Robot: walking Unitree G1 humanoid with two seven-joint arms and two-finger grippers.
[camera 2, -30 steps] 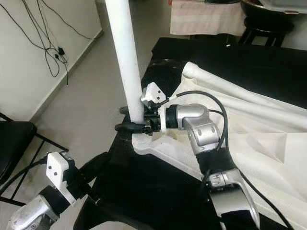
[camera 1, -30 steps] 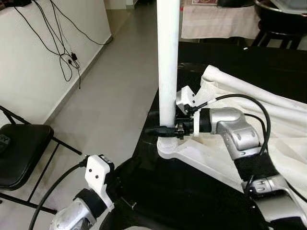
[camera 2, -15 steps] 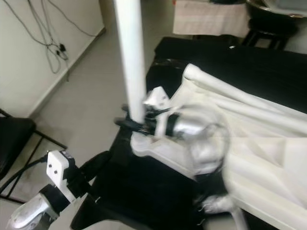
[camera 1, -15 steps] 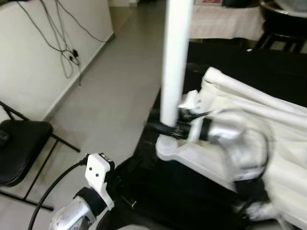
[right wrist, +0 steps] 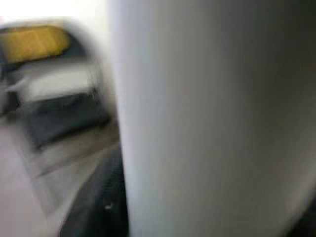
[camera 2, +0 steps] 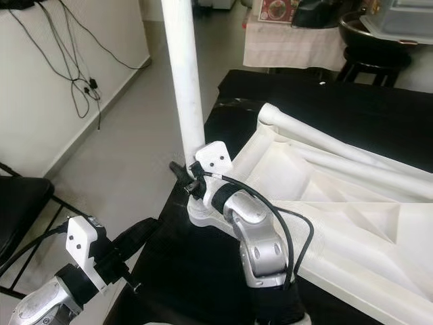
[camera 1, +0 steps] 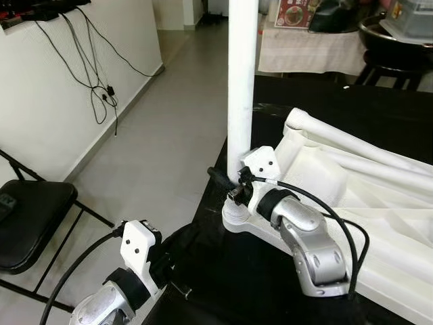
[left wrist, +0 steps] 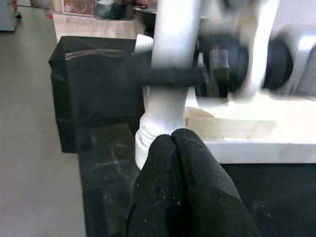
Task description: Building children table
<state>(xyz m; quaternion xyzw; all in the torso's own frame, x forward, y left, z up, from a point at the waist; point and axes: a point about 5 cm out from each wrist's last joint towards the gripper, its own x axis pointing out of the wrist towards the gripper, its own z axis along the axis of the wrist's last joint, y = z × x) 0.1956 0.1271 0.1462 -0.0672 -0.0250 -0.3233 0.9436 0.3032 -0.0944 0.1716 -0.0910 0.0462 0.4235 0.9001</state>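
An upturned white tabletop (camera 1: 379, 223) is lying on the black counter (camera 1: 223, 271), a white leg (camera 1: 241, 88) standing upright at its corner. The right end effector (camera 1: 230, 181), arm bent forward, is clamping that leg's base. The left end effector (left wrist: 173, 148), fingers together, is hovering above the counter edge.

The right gripper (camera 1: 226, 186) has been swung round the leg (camera 1: 242, 88): a second ago it lay level, reaching toward 9 o'clock; now it is angled toward 10 o'clock, its arm (camera 1: 308, 240) brought in from 5 o'clock. The view has been shifted by camera motion.
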